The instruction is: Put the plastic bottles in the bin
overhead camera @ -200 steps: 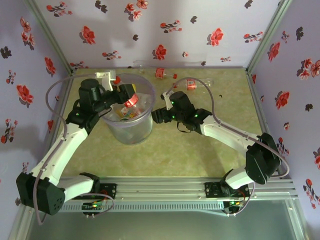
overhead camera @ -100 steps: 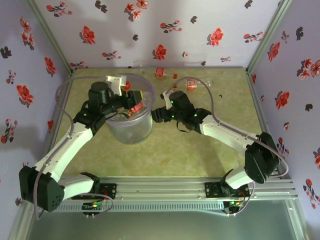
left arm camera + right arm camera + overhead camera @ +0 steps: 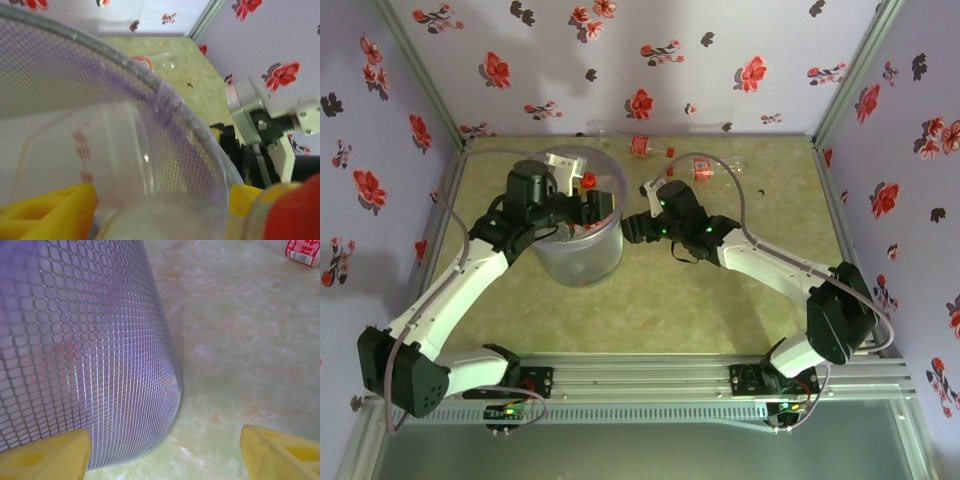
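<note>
The bin (image 3: 582, 262) stands left of centre, its mesh wall (image 3: 90, 350) close in the right wrist view. My left gripper (image 3: 592, 207) reaches over the rim (image 3: 150, 82) into it, open, its yellow fingers (image 3: 50, 210) wide apart around a clear rounded bottle body (image 3: 160, 220). A red-capped bottle (image 3: 295, 212) sits just outside the right finger. My right gripper (image 3: 635, 228) is low beside the bin's right wall, open (image 3: 162, 455) with nothing held. Two red-labelled plastic bottles (image 3: 640, 146) (image 3: 701, 168) lie on the table at the back.
A clear bottle (image 3: 610, 128) lies along the back wall. The floral walls and metal frame posts (image 3: 840, 90) close in the table on three sides. Open green tabletop (image 3: 720, 310) lies in front of the bin and to its right.
My left gripper has swung right over the bin and its jaws have opened; the red-labelled bottle it carried is still between them. The right arm has not moved.
</note>
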Robot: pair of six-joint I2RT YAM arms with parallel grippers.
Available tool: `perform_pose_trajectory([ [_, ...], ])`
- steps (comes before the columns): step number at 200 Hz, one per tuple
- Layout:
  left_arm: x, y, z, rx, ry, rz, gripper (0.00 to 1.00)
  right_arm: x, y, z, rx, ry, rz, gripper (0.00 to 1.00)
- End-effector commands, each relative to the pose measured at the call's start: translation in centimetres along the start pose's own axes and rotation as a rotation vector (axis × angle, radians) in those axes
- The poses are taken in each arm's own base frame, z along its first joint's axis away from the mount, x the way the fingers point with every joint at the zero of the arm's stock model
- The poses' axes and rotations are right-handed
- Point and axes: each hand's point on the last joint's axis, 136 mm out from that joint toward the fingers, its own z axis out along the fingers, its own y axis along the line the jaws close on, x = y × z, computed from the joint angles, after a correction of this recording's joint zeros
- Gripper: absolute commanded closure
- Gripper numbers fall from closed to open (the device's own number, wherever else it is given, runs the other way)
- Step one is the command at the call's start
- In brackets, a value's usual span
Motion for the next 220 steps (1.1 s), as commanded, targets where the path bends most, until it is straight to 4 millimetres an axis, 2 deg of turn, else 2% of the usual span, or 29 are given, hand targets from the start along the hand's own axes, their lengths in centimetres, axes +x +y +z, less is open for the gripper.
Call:
perform_pose_trajectory([
  [1,1.7,-1.1,-1.2,0.002,0.124,-0.028,0.21,-1.6,0.4,0.5,0.003,-0.048,0.007,0.21],
  [14,0.3,-1.9,-1.7,0.016,0.105,-0.007,0.11,-1.6,0.4,0.5,0.001,-0.046,0.008,0.21],
  [26,-0.9,-2.4,-2.2,0.022,0.086,0.015,0.06,-1.7,0.4,0.4,0.002,-0.048,0.008,0.21],
  [68,-5.0,-3.8,-3.4,0.037,-0.028,0.041,0.05,-1.5,0.4,0.4,0.008,-0.039,-0.003,0.21],
  [101,-6.8,-4.7,-2.8,0.079,-0.077,0.033,0.17,-1.2,0.2,0.5,0.014,-0.029,-0.006,0.21],
  [143,-8.0,-3.1,-1.7,0.015,-0.144,0.008,0.37,-0.6,0.0,0.6,0.021,-0.013,-0.005,0.21],
  [186,-6.4,-2.3,-1.0,-0.007,-0.088,-0.008,0.48,-0.5,-0.3,0.6,0.036,-0.006,-0.018,0.20],
  [220,-4.5,-1.4,-0.7,-0.022,-0.060,-0.043,0.66,-0.3,-0.3,0.8,0.035,0.000,-0.018,0.20],
])
